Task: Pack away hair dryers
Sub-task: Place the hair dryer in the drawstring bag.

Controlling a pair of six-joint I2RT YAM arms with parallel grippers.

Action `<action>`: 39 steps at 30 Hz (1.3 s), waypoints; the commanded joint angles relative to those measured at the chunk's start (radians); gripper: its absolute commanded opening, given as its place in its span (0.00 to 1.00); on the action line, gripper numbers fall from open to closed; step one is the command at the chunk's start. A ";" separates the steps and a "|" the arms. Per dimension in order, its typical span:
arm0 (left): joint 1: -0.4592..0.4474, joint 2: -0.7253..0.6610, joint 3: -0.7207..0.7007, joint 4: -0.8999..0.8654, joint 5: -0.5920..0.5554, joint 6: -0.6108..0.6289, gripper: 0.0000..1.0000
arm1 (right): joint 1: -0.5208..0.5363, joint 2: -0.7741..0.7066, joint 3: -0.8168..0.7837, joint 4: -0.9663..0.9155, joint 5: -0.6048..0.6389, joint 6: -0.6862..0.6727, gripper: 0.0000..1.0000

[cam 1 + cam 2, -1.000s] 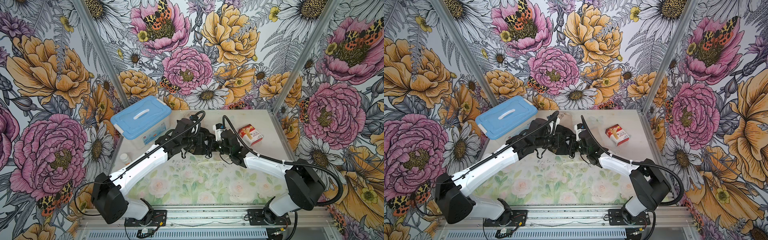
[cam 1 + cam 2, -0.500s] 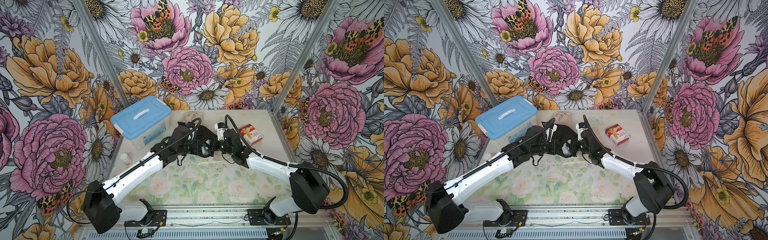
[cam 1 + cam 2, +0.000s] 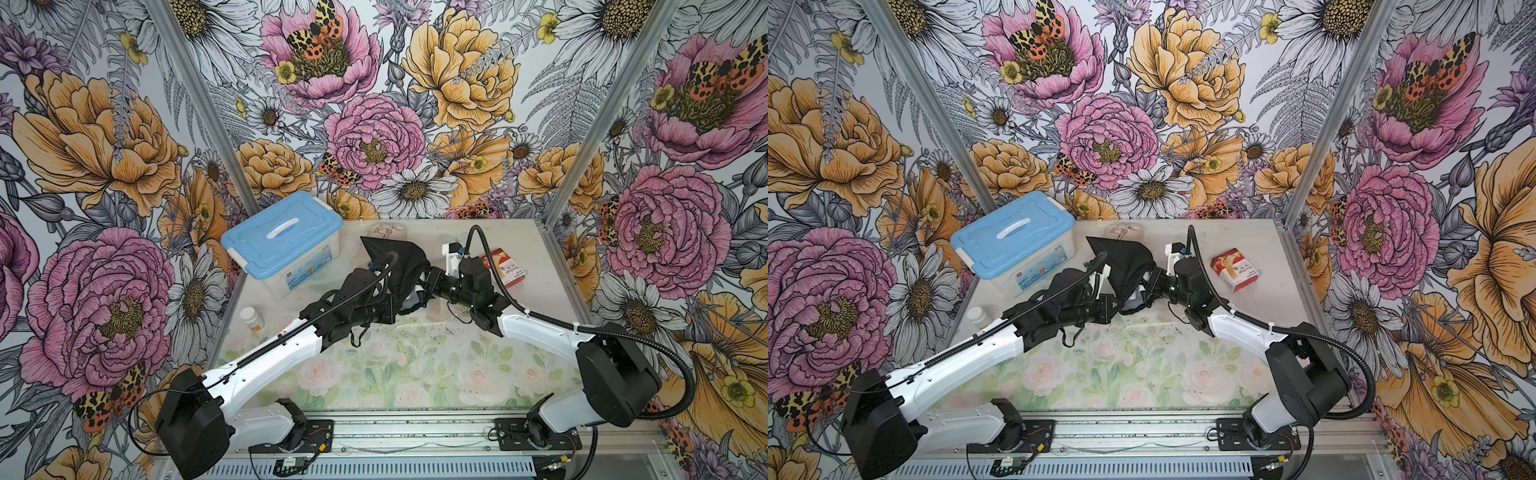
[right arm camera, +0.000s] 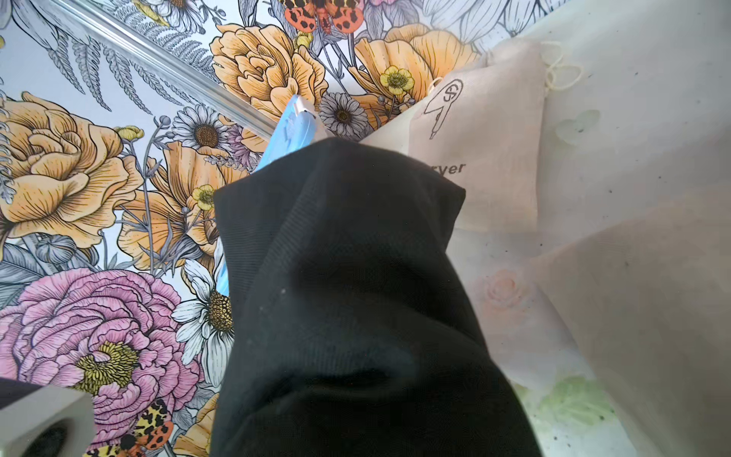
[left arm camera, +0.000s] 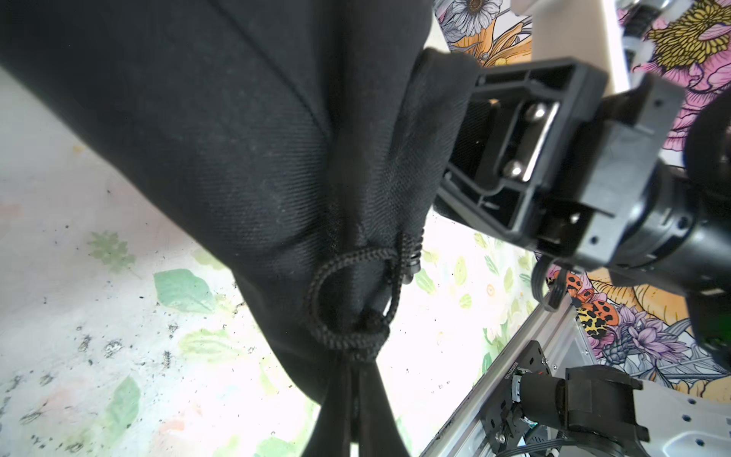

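Black pouch (image 3: 395, 255) held up over mid-table, both grippers on it.
Left gripper (image 3: 403, 308) pinched tight on its drawstring end; right gripper (image 5: 455, 146) half-parted, clamped on the bunched hem (dryer hidden: cannot tell if inside). One beige pouch (image 4: 474, 158) lies behind, another to its right.

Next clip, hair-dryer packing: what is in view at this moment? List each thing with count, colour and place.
storage box: 1, clear with a blue lid, table's far left corner
black pouch: 1, black cloth with drawstring, held up between the two grippers, mid-table
beige pouches: 2, beige, one printed, lying at the far edge behind the black pouch, the other lying flat to its right
carton: 1, red and white, far right
bottle: 1, white with an orange label, near the left edge
hair dryers: none in the open; pouch contents hidden
table: 1, pale floral top
left gripper: 1, black, jaws shut on the black pouch's drawstring end
right gripper: 1, black, at the pouch's rim, jaws hidden by cloth
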 commanded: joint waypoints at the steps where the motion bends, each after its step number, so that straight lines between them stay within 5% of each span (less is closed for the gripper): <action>1: -0.017 -0.017 -0.036 0.010 -0.001 -0.021 0.00 | -0.025 0.002 0.007 0.213 0.001 0.104 0.06; 10: -0.030 -0.036 -0.033 0.032 0.005 -0.040 0.00 | -0.015 0.060 0.013 0.246 0.013 0.136 0.07; 22: -0.020 0.034 0.206 -0.015 -0.013 0.017 0.00 | 0.057 0.116 0.170 -0.100 0.121 -0.122 0.14; 26: 0.003 0.101 0.311 -0.021 0.001 0.046 0.00 | 0.062 0.132 0.205 -0.175 0.125 -0.163 0.21; 35: 0.128 0.195 0.422 -0.044 0.025 0.051 0.00 | 0.064 0.073 0.248 -0.277 0.096 -0.247 0.54; 39: 0.177 0.230 0.444 -0.052 0.027 0.032 0.00 | 0.065 0.014 0.228 -0.313 0.096 -0.276 0.58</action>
